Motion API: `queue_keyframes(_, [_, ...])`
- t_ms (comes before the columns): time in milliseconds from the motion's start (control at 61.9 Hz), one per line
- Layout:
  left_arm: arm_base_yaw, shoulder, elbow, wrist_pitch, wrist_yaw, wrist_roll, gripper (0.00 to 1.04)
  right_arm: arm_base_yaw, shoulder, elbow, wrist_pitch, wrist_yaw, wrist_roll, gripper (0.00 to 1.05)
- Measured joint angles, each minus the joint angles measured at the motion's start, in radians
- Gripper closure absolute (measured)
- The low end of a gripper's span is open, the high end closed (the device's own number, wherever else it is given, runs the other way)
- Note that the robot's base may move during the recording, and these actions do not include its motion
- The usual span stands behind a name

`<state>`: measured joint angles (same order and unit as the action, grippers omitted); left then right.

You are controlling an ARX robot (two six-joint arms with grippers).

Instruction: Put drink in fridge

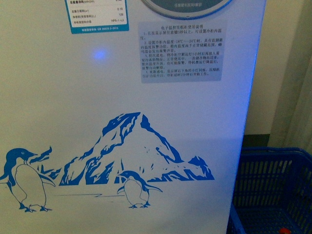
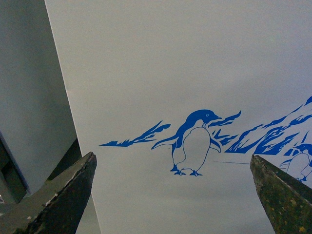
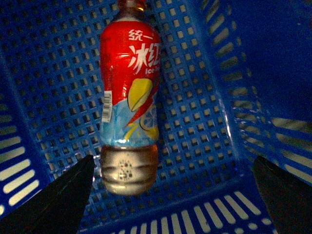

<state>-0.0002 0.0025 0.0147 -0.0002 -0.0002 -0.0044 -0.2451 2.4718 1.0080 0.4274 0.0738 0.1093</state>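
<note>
Drink (image 3: pixel 129 97) lies on the mesh floor of the blue basket (image 3: pixel 204 122), hemmed in by the basket's walls. The right gripper (image 3: pixel 173 161) is spread wide over it, fingers clear of the bottle and holding nothing. Just beside the basket stands the fridge (image 1: pixel 122 97), showing its white front with the penguin decal (image 1: pixel 131 151). The left gripper (image 2: pixel 172 156), away from the basket, gapes wide and empty before that front.

The drink (image 3: pixel 129 97) has its cap cut off at the edge. The fridge (image 1: pixel 122 97) shows only its front wall, its notice (image 1: pixel 178 53) mostly readable. The basket (image 1: pixel 273 180), right, is cropped.
</note>
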Motion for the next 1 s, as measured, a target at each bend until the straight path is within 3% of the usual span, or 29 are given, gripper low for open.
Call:
queue_keyframes(614, [0.0, 0.0, 0.0, 0.0, 0.0, 0.0, 0.08, 0.066, 0.464, 0.553, -0.224, 0.031, 0.129, 0.07])
queue_keyframes(1002, [0.0, 0.0, 0.0, 0.0, 0.0, 0.0, 0.08, 0.091, 0.558, 0.644, -0.28, 0.032, 0.139, 0.07])
